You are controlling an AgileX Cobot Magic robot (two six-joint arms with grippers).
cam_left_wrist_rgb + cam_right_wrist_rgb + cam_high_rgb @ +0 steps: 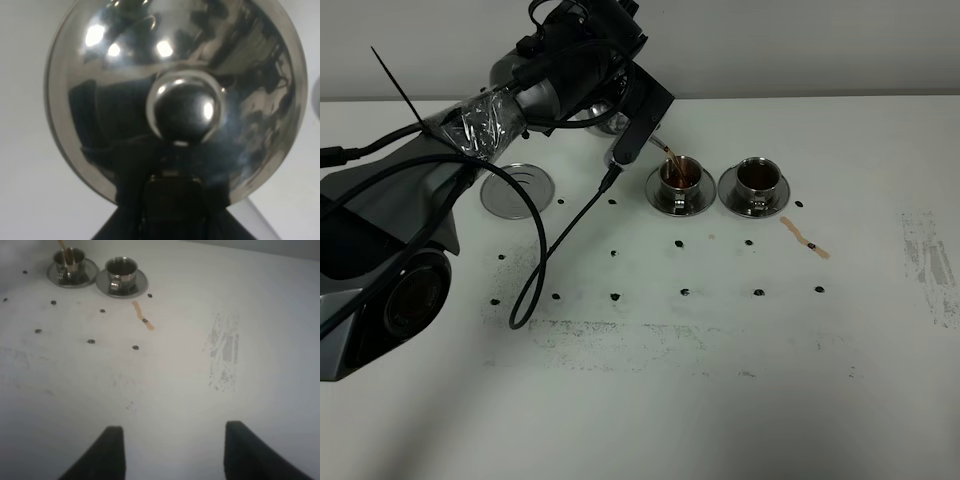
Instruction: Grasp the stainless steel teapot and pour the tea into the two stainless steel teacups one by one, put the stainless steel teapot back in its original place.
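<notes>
The stainless steel teapot (125, 75) fills the left wrist view, its domed lid and knob facing the camera. My left gripper (170, 197) is shut on its handle side. In the high view the left arm hides most of the pot; only its spout (663, 150) shows, tilted over the left teacup (680, 182). A thin stream of tea (670, 158) runs into that cup. The right teacup (756, 182) on its saucer holds dark tea. The round steel disc (517, 190) lies bare to the left. My right gripper (172, 450) hangs open over bare table, far from the cups (121, 271).
A brown streak of spilled tea (805, 238) lies just right of and in front of the right cup. Black dots mark a grid on the white table (720, 380). A black cable (545, 250) loops down from the left arm. Grey scuffs (930, 260) mark the right side.
</notes>
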